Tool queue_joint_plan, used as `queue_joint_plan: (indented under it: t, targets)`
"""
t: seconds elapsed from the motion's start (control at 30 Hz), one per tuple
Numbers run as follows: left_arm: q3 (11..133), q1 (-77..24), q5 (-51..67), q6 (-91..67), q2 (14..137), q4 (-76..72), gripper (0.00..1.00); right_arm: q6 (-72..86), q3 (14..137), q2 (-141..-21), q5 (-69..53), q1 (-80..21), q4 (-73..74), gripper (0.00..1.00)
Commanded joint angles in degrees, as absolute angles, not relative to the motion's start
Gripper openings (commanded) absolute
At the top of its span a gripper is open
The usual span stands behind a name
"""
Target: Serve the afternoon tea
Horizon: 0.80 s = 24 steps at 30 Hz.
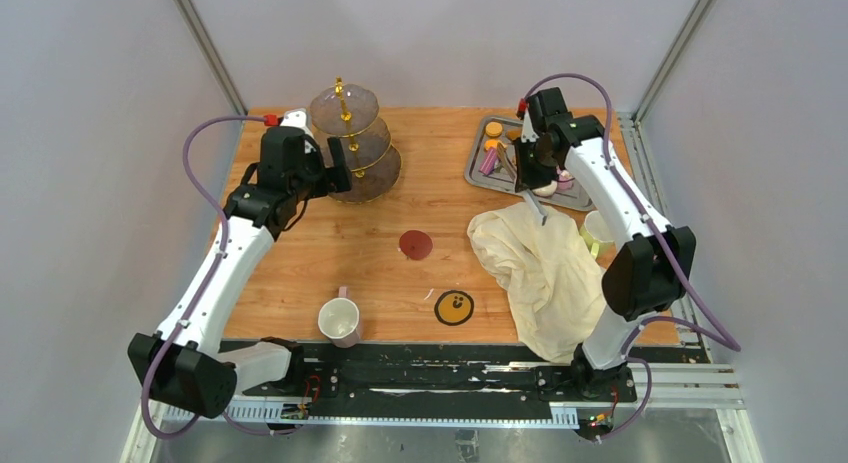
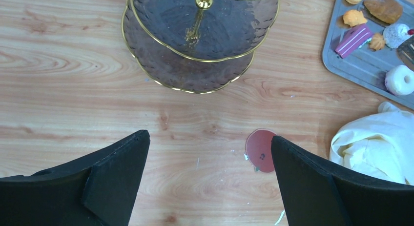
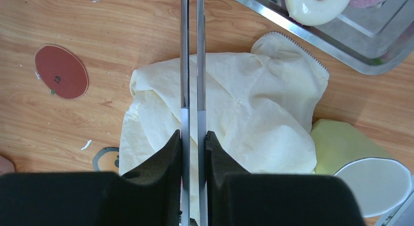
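The three-tier smoky glass stand (image 1: 352, 143) (image 2: 195, 45) with its gold stem is at the back left, its tiers bare. My left gripper (image 1: 338, 171) (image 2: 209, 136) hangs open beside it over bare wood. My right gripper (image 1: 528, 168) (image 3: 193, 134) is shut on a pair of steel tongs (image 3: 184, 50), whose blades almost touch and point toward the steel tray (image 1: 480, 173) (image 3: 361, 45). The tray holds a white donut (image 3: 317, 1) (image 2: 399, 79), a pink cake slice (image 2: 353, 39), orange macarons (image 1: 493, 130) and other small cakes. One pale mug (image 1: 339, 320) stands near the front; another (image 1: 597, 231) is at the right.
A crumpled cream cloth (image 1: 540, 263) (image 3: 234, 109) lies right of centre, below the tongs. A red round coaster (image 1: 416, 245) (image 2: 260, 150) sits mid-table and a yellow face coaster (image 1: 454, 307) nearer the front. Grey walls close in the sides.
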<state>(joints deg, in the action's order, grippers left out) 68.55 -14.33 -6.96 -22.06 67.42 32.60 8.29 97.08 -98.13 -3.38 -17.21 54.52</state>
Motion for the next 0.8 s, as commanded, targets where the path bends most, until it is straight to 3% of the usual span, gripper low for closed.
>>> queue_joint_plan:
  t: [0.0, 0.17, 0.3, 0.4, 0.77]
  targets:
    - [68.9, -14.0, -6.1, -19.6, 68.2, 31.2, 1.0, 11.0, 99.2, -99.6, -5.4, -14.4, 56.0, 0.13]
    - [69.7, -14.7, 5.6, -16.8, 69.8, 29.9, 1.0, 10.9, 100.9, -102.6, -7.5, -13.6, 55.7, 0.12]
    - [75.6, -25.3, 4.8, -14.7, 74.6, 30.7, 1.0, 11.7, 101.6, -104.2, -6.5, -13.2, 55.7, 0.12]
    - [82.8, -31.1, 6.6, -16.5, 83.1, 31.4, 1.0, 12.5, 101.3, -103.8, -6.0, -11.8, 55.7, 0.14]
    - [104.5, -32.2, 8.7, -25.3, 112.0, 30.0, 0.89, 13.7, 100.2, -103.0, -6.3, -9.5, 54.0, 0.15]
